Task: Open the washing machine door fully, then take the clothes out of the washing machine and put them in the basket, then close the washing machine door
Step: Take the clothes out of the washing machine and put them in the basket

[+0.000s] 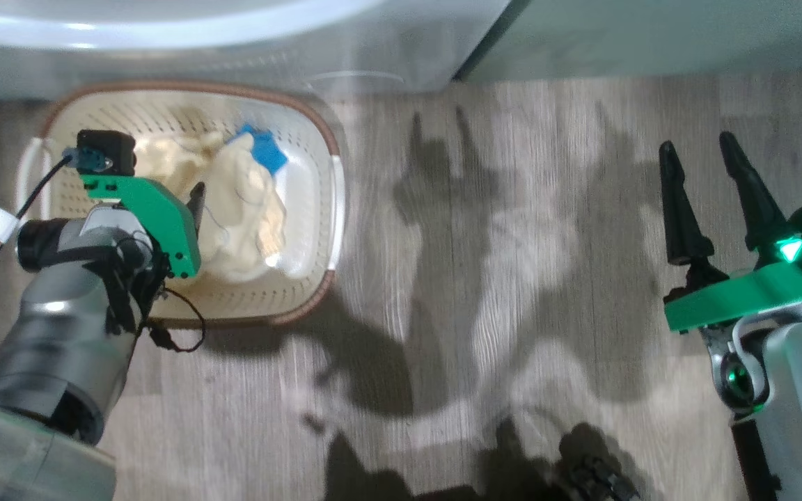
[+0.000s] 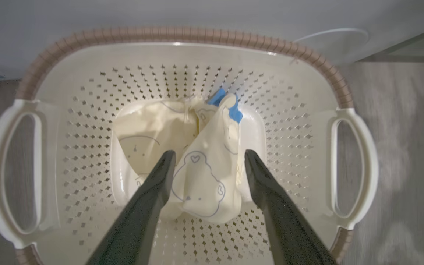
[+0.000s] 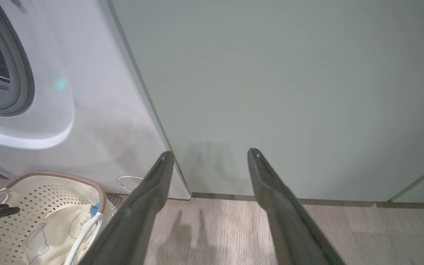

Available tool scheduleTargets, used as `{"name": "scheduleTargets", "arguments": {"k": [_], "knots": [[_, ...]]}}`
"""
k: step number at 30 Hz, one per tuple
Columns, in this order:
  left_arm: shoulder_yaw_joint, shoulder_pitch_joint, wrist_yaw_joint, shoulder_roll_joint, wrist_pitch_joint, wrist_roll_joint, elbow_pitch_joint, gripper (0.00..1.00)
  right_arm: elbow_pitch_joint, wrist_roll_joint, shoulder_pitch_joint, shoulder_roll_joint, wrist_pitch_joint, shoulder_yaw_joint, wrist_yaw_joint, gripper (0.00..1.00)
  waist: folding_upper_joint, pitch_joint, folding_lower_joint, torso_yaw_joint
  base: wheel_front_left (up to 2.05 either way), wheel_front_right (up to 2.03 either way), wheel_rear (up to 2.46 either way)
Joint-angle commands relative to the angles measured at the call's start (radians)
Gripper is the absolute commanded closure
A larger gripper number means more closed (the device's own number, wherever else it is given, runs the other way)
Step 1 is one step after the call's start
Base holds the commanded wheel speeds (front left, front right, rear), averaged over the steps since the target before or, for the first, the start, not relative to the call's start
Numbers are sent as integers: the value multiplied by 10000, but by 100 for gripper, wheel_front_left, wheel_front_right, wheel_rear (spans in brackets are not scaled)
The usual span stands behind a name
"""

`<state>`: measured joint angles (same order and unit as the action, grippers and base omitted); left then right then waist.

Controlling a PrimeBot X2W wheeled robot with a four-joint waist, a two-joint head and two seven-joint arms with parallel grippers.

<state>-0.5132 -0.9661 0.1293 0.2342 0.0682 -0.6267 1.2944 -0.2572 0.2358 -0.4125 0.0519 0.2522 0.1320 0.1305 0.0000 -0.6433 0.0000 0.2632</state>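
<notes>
You have a pale grey wood-grain plank floor underfoot. On it stands a cream perforated plastic basket, a big white washing machine just behind it, and a pale green cabinet alongside.

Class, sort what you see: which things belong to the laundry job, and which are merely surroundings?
Job: clothes, basket, washing machine, left gripper, right gripper.
Surroundings: pale green cabinet, wooden floor.
</notes>
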Motion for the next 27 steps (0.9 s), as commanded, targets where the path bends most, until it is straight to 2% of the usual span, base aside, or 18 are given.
{"name": "scheduleTargets", "arguments": {"k": [1, 8, 16, 21, 27], "knots": [[178, 51, -8, 300, 186, -100, -84, 0, 194, -62, 341, -16, 95, 98, 2, 0, 0, 350, 0, -145, 0, 0, 0], [81, 434, 9, 155, 1362, -359, -421, 0, 28, -101, 853, -16, 95, -11, 2, 0, 0, 1436, 0, -387, 0, 0, 0], [162, 1184, 12, 274, 1911, -795, -1340, 0, -131, -84, 1437, -16, 95, -97, 2, 0, 0, 2648, 0, -504, 0, 0, 0], [799, 1930, -8, 468, 1931, -631, -2594, 0, -141, -74, 1848, -16, 95, -151, 2, 0, 0, 3360, 0, -627, 0, 0, 0], [1802, 3152, -319, 505, 1934, -4, -4104, 0, -186, -38, 2363, 75, 95, -212, 2, 0, 0, 4112, 0, -748, 0, 0, 0]]}}
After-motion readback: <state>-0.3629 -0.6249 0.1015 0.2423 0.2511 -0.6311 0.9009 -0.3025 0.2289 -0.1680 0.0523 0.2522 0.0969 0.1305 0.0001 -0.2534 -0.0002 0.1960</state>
